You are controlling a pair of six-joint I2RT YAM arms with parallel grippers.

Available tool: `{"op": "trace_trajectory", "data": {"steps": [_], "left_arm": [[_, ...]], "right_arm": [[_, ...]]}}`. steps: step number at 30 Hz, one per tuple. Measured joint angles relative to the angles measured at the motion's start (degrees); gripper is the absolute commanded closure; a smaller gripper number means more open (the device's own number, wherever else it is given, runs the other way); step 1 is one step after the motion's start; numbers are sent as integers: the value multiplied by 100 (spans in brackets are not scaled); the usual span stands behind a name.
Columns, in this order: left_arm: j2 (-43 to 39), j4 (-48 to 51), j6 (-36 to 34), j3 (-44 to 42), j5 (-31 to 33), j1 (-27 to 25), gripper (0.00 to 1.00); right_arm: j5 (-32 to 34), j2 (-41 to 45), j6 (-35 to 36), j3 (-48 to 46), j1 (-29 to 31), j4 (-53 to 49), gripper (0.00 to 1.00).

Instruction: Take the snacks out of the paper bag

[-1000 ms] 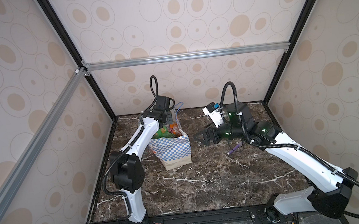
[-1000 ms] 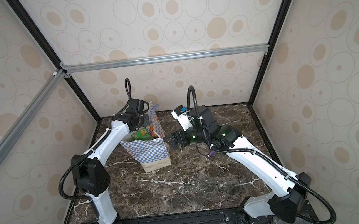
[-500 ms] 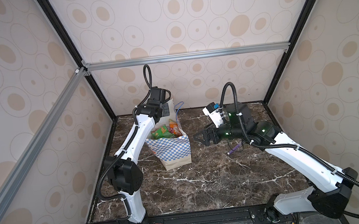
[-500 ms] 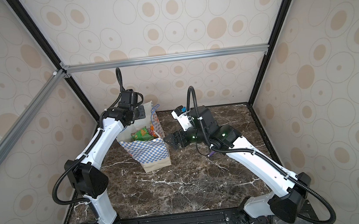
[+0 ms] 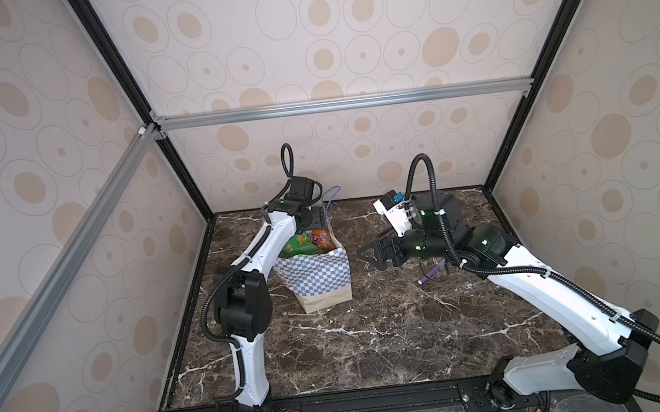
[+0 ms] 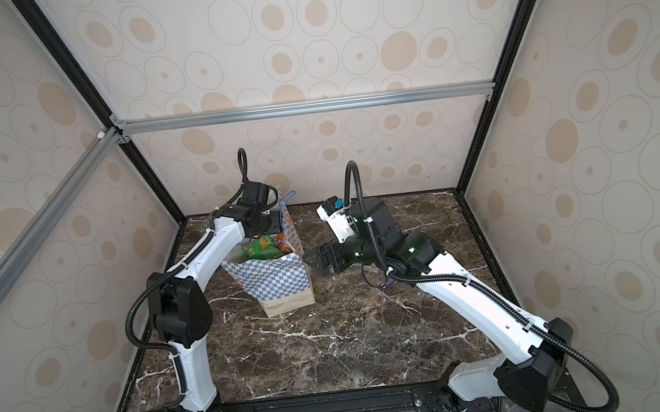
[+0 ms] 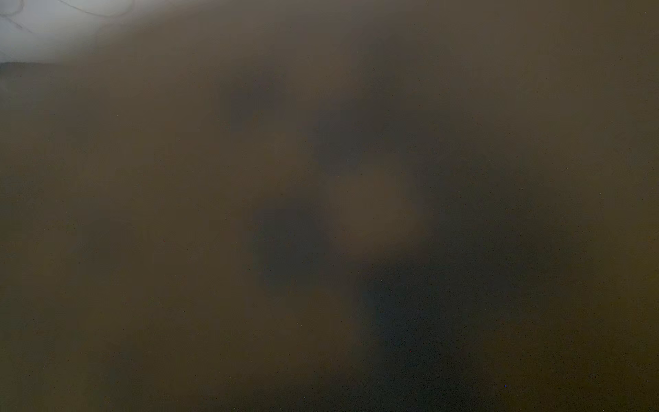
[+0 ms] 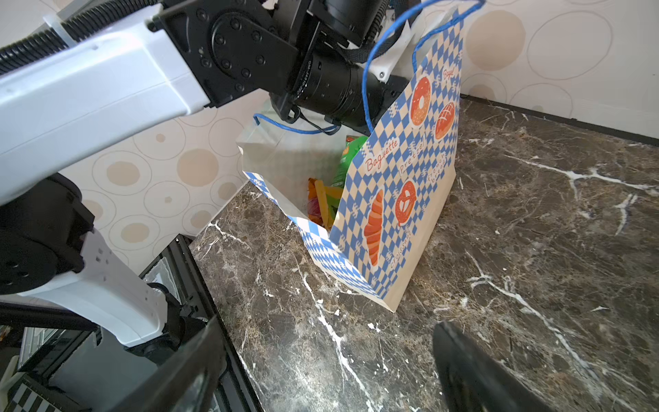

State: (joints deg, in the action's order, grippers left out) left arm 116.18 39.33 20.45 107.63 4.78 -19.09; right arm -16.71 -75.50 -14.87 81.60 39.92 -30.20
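Snacks sat inside the upright paper bag. Left gripper dipped into the bag's mouth, fingers hidden, so I cannot tell its state. Right gripper hovered just beside the bag, jaws wide apart, empty.

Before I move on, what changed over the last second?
The left hand lifted above the bag, then came back down to its mouth. Its jaws are hidden, so I cannot tell whether it let anything go. Bag, snacks, pen and the open right hand stayed put.
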Motion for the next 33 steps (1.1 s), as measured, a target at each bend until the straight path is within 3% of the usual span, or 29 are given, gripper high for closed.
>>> {"op": "trace_trajectory", "data": {"steps": [11, 18, 25, 33], "left_arm": [[348, -568, -28, -575, 48, 9, 18], [361, -876, 7, -828, 72, 9, 34], [162, -789, -4, -890, 17, -31, 29], [-748, -369, 26, -1399, -70, -286, 27]], "right_arm": [[0, 0, 0, 0, 0, 4, 5], [-15, -13, 0, 0, 0, 7, 5], [-22, -37, -2, 2, 0, 7, 5], [-39, -44, -24, 0, 0, 26, 5]]}}
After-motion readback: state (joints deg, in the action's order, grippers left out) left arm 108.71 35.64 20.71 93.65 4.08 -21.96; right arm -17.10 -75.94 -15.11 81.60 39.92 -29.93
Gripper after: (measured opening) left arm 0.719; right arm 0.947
